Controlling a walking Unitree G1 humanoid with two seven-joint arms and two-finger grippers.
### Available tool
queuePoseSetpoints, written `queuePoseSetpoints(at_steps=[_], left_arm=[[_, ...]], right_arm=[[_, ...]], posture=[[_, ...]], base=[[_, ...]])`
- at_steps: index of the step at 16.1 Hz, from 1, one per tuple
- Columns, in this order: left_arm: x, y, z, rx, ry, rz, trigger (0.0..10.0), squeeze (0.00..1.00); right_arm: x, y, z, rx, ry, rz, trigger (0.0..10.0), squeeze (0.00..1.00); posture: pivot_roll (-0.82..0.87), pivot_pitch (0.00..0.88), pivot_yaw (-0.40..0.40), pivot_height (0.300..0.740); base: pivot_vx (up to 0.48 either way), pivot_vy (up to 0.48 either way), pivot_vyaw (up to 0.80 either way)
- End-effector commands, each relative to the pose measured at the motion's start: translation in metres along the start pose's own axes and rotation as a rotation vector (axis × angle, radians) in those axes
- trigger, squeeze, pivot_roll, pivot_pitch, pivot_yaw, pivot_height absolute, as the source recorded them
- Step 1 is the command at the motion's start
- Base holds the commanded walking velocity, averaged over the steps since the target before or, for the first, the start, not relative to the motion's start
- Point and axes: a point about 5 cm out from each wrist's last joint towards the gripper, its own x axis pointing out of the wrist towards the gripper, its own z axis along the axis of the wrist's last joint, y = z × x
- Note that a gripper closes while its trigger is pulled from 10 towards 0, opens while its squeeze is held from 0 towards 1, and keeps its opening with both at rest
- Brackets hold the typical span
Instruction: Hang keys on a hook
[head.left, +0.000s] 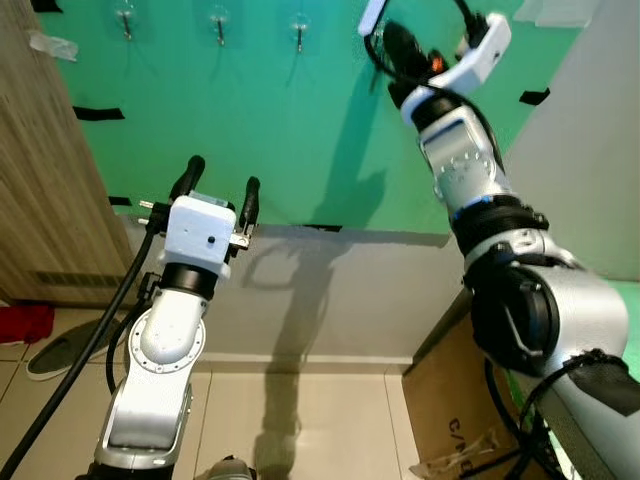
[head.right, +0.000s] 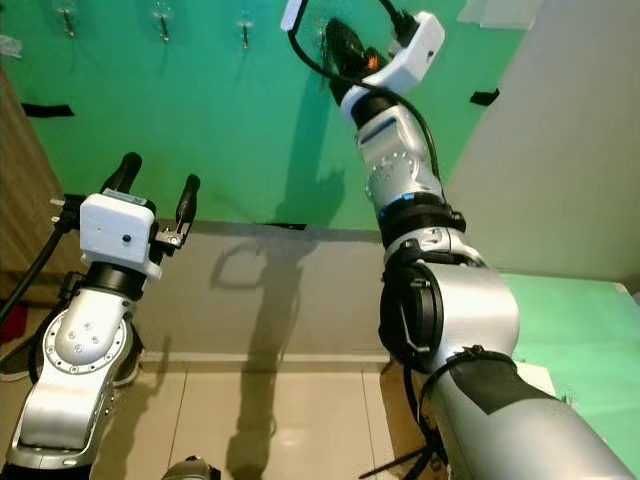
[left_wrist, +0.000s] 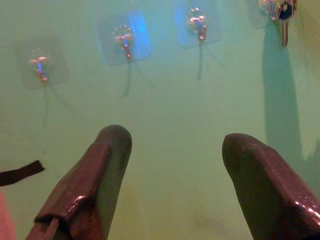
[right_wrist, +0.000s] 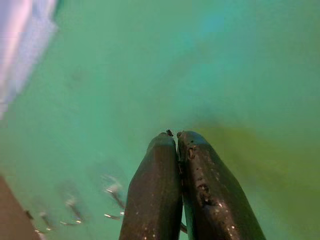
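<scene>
A bunch of keys (left_wrist: 283, 20) with a dark fob hangs at the fourth of a row of clear stick-on hooks on the green wall (head.left: 260, 120). The other three hooks (head.left: 218, 25) are bare. My right gripper (head.left: 385, 40) is raised against the wall beside that fourth hook. Its fingers (right_wrist: 155, 170) are pressed shut, with only a tiny dark speck at their tips. It does not hold the key ring. My left gripper (head.left: 220, 185) is held lower, open and empty, pointing at the wall below the hooks.
A wooden panel (head.left: 40, 150) stands at the left, with a shoe (head.left: 55, 355) and a red item (head.left: 25, 322) on the tiled floor. A cardboard box (head.left: 450, 410) sits at the lower right. Black tape marks dot the wall.
</scene>
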Motion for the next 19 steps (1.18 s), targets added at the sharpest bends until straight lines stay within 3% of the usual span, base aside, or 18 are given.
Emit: queuePoseSetpoints(at_steps=[1,4,8,9,11,12,14,15,16,17,18,19], left_arm=[[-0.002,-0.001,0.004,0.017,-0.009,-0.001,10.0,0.0],[-0.002,0.0,0.0,0.017,0.019,0.012,10.0,0.0],[0.006,-0.002,-0.013,-0.046,0.092,0.017,10.0,0.0],[0.007,-0.005,-0.016,-0.113,0.111,0.017,10.0,0.0],[0.006,-0.001,-0.022,-0.165,0.152,0.032,10.0,0.0],[0.004,0.002,-0.026,-0.149,0.169,0.025,10.0,0.0],[0.003,0.002,-0.029,-0.109,0.181,-0.005,10.0,0.0],[0.003,0.001,-0.031,-0.046,0.184,-0.041,10.0,0.0],[0.003,0.0,-0.031,-0.037,0.189,-0.054,10.0,0.0],[0.002,0.0,-0.032,-0.05,0.203,-0.052,10.0,0.0],[-0.014,0.005,-0.034,-0.054,0.238,-0.039,10.0,0.0],[-0.019,0.007,-0.035,-0.051,0.248,-0.034,10.0,0.0]], right_arm=[[0.001,-0.001,0.006,0.002,-0.02,-0.006,0.0,0.0],[0.002,0.002,0.003,-0.002,-0.003,0.025,0.0,0.0],[-0.008,0.001,-0.009,-0.146,0.015,0.088,0.0,0.0],[-0.024,-0.005,-0.018,-0.32,0.023,0.082,0.0,0.0],[-0.051,-0.014,-0.027,-0.485,0.002,0.024,0.0,0.0],[-0.075,-0.016,-0.034,-0.587,-0.014,-0.008,0.0,0.0],[-0.108,-0.022,-0.042,-0.703,-0.015,-0.09,0.0,0.0],[-0.129,-0.028,-0.05,-0.728,0.011,-0.16,0.0,0.0],[-0.139,-0.029,-0.053,-0.758,0.019,-0.171,0.0,0.0],[-0.162,-0.028,-0.056,-0.842,0.032,-0.18,0.0,0.0],[-0.198,-0.029,-0.059,-0.893,0.093,-0.212,0.0,0.0],[-0.205,-0.029,-0.061,-0.892,0.115,-0.213,0.0,0.0]], posture=[[0.34,0.0,-0.162,0.74],[0.34,0.0,-0.167,0.74],[0.27,0.0,-0.138,0.74],[0.24,0.0,-0.118,0.74],[0.2,0.0,-0.094,0.74],[0.18,0.0,-0.078,0.74],[0.15,0.0,-0.053,0.74],[0.13,0.0,-0.035,0.74],[0.13,0.0,-0.032,0.74],[0.13,0.0,-0.023,0.74],[0.13,0.0,-0.016,0.74],[0.13,0.0,-0.017,0.74]], base=[[0.0,0.0,0.0],[0.0,0.0,0.0],[0.0,0.0,0.0],[0.0,0.0,0.0],[0.0,0.0,0.0],[0.0,0.0,0.0],[0.0,0.0,0.0],[0.0,0.0,0.0],[0.0,0.0,0.0],[0.0,0.0,0.0],[0.0,0.0,0.0],[0.0,0.0,0.0]])
